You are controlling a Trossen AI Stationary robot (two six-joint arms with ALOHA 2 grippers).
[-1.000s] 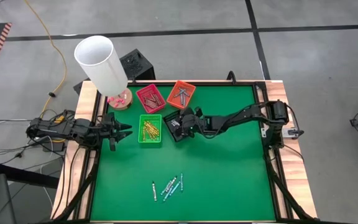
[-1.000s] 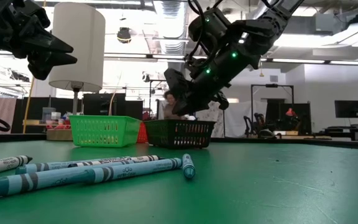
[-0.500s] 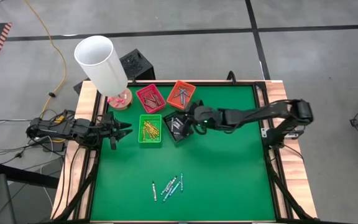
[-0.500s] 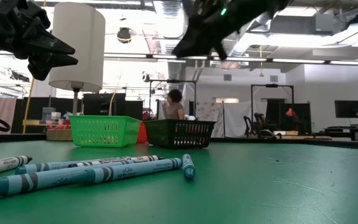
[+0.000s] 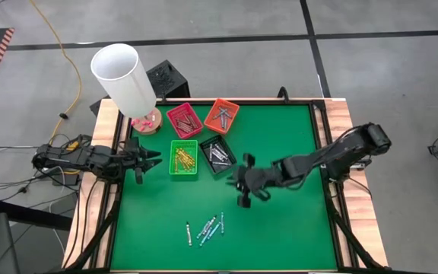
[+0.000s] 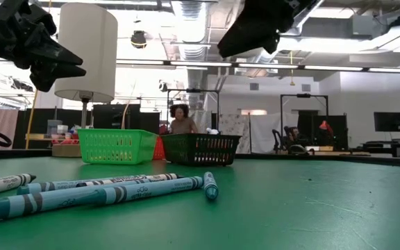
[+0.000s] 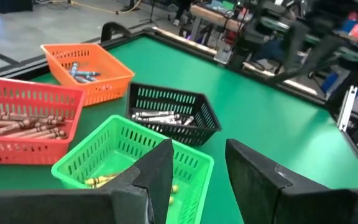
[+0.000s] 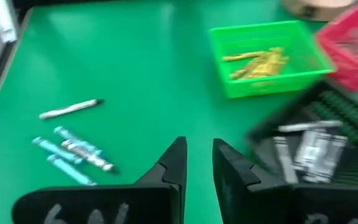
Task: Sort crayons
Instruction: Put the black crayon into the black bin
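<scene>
Right gripper (image 5: 243, 185): moved off the black tray (image 5: 217, 154) toward mid-table; fingers (image 8: 171, 163) narrowly parted, holding nothing.
Loose crayons (image 5: 206, 227): unmoved, ahead of those fingertips, well apart.
Left gripper (image 5: 152, 160): unchanged, fingers parted, empty, just short of green tray (image 5: 183, 160).

Printing is seen on the wrappers of the crayons (image 6: 110, 191) in the low view, too small to be read. No other text, label or number can be made out.
</scene>
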